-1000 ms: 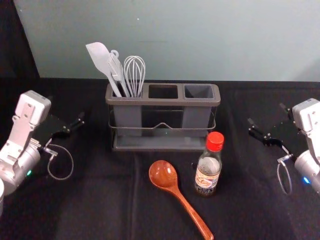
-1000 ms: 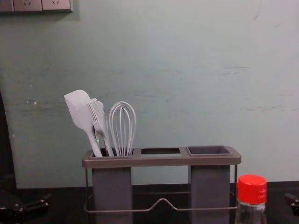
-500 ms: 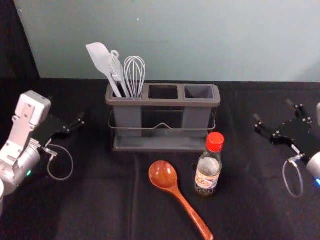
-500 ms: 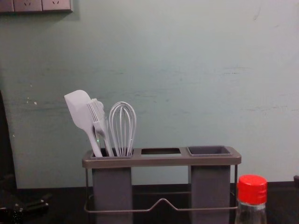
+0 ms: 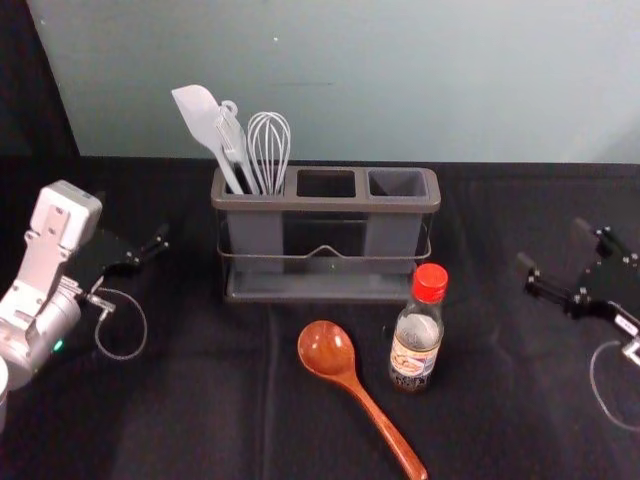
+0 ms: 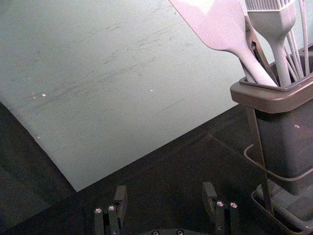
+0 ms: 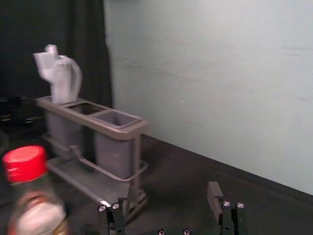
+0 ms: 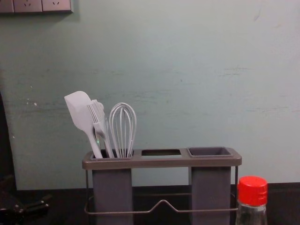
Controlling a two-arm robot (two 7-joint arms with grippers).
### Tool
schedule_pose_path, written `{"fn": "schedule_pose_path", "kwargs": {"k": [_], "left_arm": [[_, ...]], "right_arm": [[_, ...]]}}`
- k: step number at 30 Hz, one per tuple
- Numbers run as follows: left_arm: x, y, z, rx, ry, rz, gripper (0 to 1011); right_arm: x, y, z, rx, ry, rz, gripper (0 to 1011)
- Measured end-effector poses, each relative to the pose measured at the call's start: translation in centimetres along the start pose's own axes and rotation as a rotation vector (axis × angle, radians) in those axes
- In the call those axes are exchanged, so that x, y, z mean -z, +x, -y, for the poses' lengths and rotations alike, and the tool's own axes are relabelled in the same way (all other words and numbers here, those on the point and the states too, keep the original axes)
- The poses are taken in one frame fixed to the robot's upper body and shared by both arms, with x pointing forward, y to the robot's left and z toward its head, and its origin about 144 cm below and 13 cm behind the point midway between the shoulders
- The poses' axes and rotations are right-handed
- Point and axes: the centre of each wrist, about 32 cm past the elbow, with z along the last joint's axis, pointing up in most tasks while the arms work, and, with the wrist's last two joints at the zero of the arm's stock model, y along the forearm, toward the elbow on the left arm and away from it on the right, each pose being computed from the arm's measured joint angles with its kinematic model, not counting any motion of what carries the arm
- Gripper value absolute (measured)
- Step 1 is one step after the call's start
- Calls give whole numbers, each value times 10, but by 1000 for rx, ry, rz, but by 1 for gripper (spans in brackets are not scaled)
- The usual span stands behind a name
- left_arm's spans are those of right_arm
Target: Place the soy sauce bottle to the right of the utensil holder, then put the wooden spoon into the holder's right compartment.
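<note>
The soy sauce bottle [image 5: 415,335], red-capped, stands upright in front of the right end of the utensil holder [image 5: 325,203]. The wooden spoon [image 5: 355,382] lies on the cloth left of the bottle, its bowl toward the holder. My right gripper [image 5: 558,255] is off to the right of both, open and holding nothing; in the right wrist view, my right gripper [image 7: 168,198] has its fingers apart, with the bottle [image 7: 36,196] off to one side. My left gripper [image 5: 140,250] is parked left of the holder, open in the left wrist view [image 6: 164,200].
White utensils, a spatula [image 5: 208,125] and a whisk [image 5: 269,150] among them, stand in the holder's left compartment. A pale wall [image 5: 400,80] rises behind the table, which is covered in black cloth [image 5: 200,400].
My right gripper has shifted rightward and slightly nearer in the head view and has left the chest view's right edge. The left arm, bottle and spoon have stayed put.
</note>
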Motion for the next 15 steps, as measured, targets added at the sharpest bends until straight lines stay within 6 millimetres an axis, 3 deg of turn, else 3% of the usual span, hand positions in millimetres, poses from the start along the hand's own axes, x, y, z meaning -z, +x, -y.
{"fn": "schedule_pose_path", "kwargs": {"k": [15], "left_arm": [[0, 0, 0, 0, 0, 0, 1005]], "right_arm": [[6, 8, 7, -285, 21, 19, 1004]]}}
